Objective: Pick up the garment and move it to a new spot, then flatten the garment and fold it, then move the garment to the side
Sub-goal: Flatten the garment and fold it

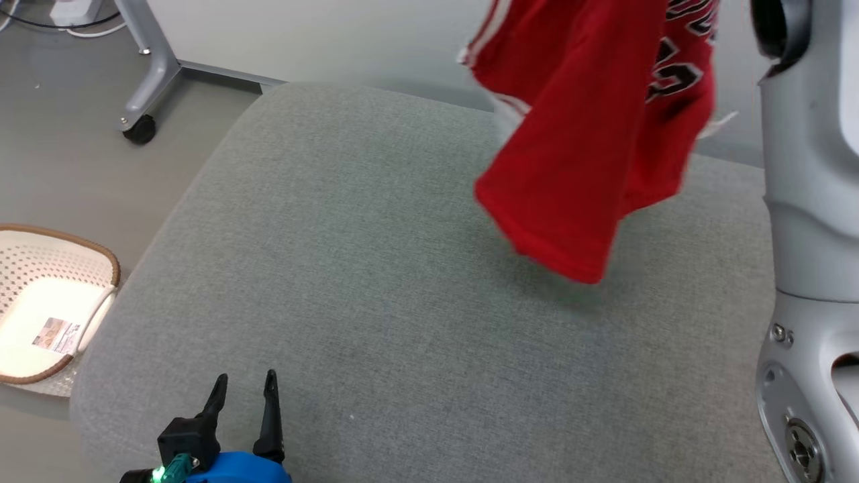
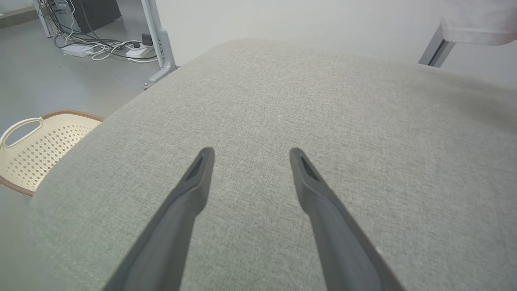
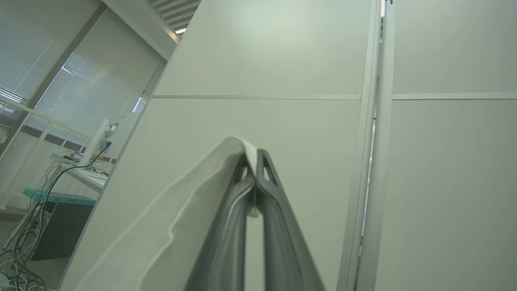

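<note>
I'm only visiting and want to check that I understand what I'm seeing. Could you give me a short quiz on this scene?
1. True or false: the garment lies flat on the cushion.
2. Which gripper is open?
A. left gripper
B. right gripper
C. both
3. Fill in: on the floor left of the cushion stands a pale, perforated ____.

Key
1. False: it hangs in the air above the cushion.
2. A: the left gripper's fingers are spread with nothing between them, while the right gripper's fingers are shut on a fabric edge.
3. basket
</note>
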You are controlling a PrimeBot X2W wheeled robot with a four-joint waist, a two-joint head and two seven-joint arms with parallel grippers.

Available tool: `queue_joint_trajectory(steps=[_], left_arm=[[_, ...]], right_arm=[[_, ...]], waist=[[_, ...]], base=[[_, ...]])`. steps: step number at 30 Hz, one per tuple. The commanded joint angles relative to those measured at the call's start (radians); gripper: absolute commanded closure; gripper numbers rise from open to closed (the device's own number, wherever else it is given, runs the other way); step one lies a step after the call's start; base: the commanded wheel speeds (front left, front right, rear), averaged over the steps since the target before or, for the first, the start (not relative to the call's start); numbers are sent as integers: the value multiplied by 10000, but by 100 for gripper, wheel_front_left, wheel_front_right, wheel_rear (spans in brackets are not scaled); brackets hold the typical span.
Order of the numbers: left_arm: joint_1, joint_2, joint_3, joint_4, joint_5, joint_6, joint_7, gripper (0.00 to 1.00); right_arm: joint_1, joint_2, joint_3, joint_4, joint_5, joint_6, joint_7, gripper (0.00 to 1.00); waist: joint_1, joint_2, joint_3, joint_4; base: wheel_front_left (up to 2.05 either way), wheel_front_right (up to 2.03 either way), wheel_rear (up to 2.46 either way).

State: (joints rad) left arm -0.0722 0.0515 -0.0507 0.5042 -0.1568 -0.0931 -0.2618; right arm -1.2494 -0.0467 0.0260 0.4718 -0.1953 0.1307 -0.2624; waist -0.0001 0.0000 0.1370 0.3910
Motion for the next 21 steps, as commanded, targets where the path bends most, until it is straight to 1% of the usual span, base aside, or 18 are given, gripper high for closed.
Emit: queue_joint_trajectory(steps=[1,5,8,14,15,16,17,18,19,20,21], left_arm=[[26,-23,63,-34,97,10,-45,0],[-62,-2,198,-153,111,-47,-45,0],[-220,-12,218,-340,160,-104,-47,0],[-455,-6,226,-682,291,-203,-46,0],[-463,-5,274,-738,297,-208,-47,0],[-463,-5,274,-738,297,-208,-47,0],[-472,-2,279,-787,335,-222,-46,0],[-477,-2,299,-842,353,-248,-47,0],[-493,-13,282,-896,377,-272,-46,0],[-508,-9,274,-959,412,-296,-47,0],[-533,6,276,-1014,446,-312,-46,0]], right_arm=[[520,-77,-406,-192,-47,2,-29,100],[1648,-126,-1428,-382,-542,2,-31,100],[3199,-182,-2304,-461,-835,2,-32,100],[6859,-98,-3903,-303,-1075,2,-35,100],[7329,-87,-4056,-177,-1086,2,-35,100],[7329,-87,-4056,-177,-1086,2,-35,100],[7805,-63,-4267,48,-1051,2,-35,100],[8068,-54,-4387,163,-856,2,-37,87],[8289,-49,-4244,261,-808,5,-41,38],[8499,-32,-4190,402,-548,3,-40,0],[8704,-54,-4094,513,-385,2,-41,0]], waist=[[1,0,0,-237],[1,0,115,-873],[1,0,277,-1375],[1,0,340,-2084],[1,0,320,-2216],[1,0,320,-2216],[1,0,301,-2326],[1,0,283,-2451],[1,0,267,-2555],[1,0,248,-2664],[1,0,225,-2787]], base=[[0,0,0],[0,0,0],[0,0,0],[0,0,0],[0,0,0],[0,0,0],[0,0,0],[0,0,0],[0,0,0],[0,0,0],[0,0,0]])
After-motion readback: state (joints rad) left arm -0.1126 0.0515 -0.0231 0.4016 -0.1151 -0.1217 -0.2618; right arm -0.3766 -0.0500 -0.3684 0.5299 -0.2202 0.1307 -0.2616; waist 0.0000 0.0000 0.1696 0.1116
